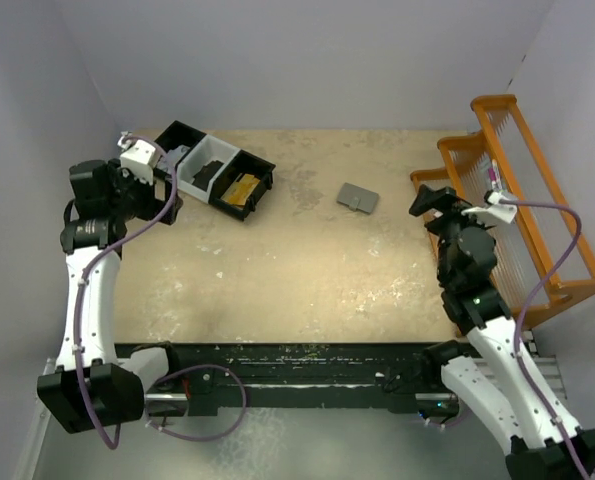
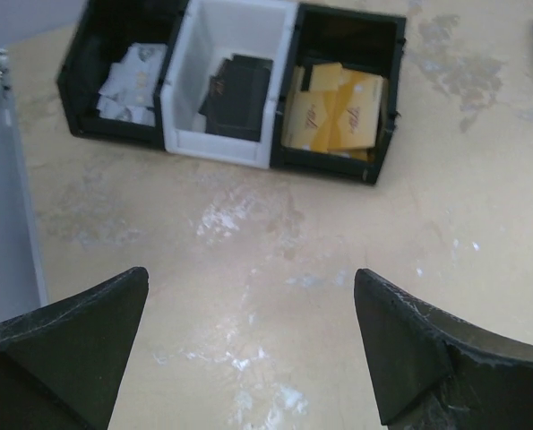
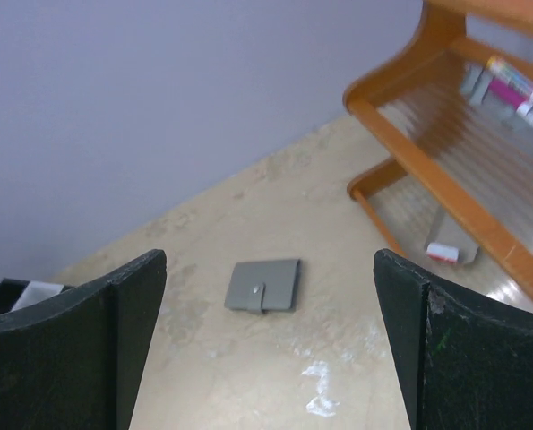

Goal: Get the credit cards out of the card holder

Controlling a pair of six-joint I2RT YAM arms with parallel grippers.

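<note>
Right wrist: card holder (image 3: 263,286) lies closed (tab fastened) on table (image 3: 248,376).

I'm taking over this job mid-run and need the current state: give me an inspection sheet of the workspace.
Surface: beige table, scuffed with white patches.
Job's things: card holder closed, lying flat, clear of both arms; credit cards out of sight.
Clutter: three-compartment bin; orange rack.
Grippers: left gripper open; right gripper open; both hold nothing.
Cables: purple cables run along the arms.
Surroundings: plain walls.
</note>
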